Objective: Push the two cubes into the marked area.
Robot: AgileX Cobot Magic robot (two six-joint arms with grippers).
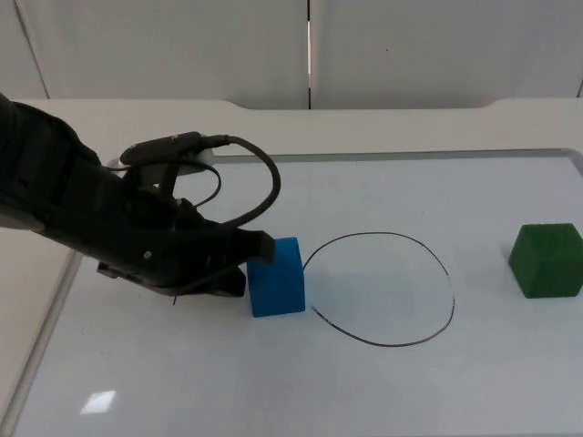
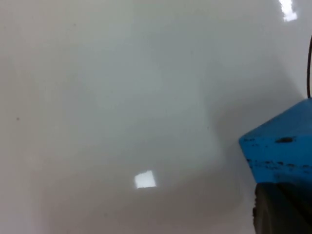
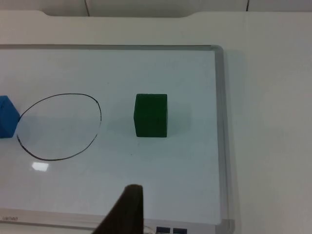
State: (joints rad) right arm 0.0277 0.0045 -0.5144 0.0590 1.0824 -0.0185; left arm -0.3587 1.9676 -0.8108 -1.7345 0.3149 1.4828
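The left claw (image 1: 258,248) presses against the blue cube (image 1: 277,277), which sits just outside the black drawn ring (image 1: 383,289); its finger state cannot be told. The green cube (image 1: 547,260) sits well apart on the white desk (image 1: 273,382).

On the counter (image 1: 510,382) lay a drawn ring (image 1: 383,289) near the middle. One cube (image 1: 277,278) sat just outside the ring's left edge, touching or nearly touching the line (which of the two could not be told). The left tool (image 1: 257,248) stood against that cube's left side. The other cube (image 1: 546,260) sat well apart to the ring's right, near the counter's right edge. Behind the counter rose the wall (image 1: 182,45). The right tool (image 3: 127,214) waited above the counter's near edge, before the second cube.
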